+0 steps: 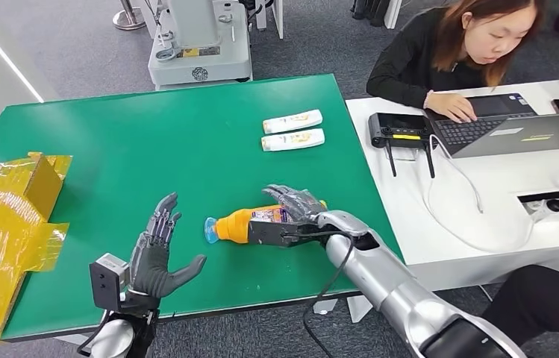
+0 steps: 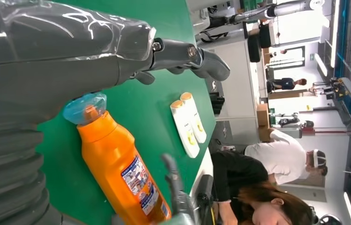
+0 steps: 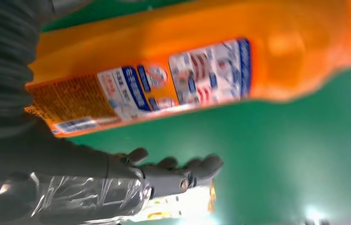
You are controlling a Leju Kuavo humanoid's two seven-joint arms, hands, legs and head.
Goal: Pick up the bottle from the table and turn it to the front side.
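An orange bottle (image 1: 242,222) with a blue cap lies on its side on the green table (image 1: 149,142), cap pointing left, its label showing. My right hand (image 1: 295,205) hangs over the bottle's base end with fingers spread above it. In the right wrist view the bottle (image 3: 164,75) is close and blurred, and the fingers stand apart from it with green table between. My left hand (image 1: 158,250) is open, palm toward the cap, a short way left of the bottle. The left wrist view shows the bottle (image 2: 117,164) past the hand (image 2: 187,56).
Two white bottles (image 1: 292,121) (image 1: 293,139) lie side by side at the table's far right. A yellow wrapped box (image 1: 7,224) sits at the left edge. A person (image 1: 455,52) types on a laptop at the white desk (image 1: 485,194) to the right, next to a black device (image 1: 399,128).
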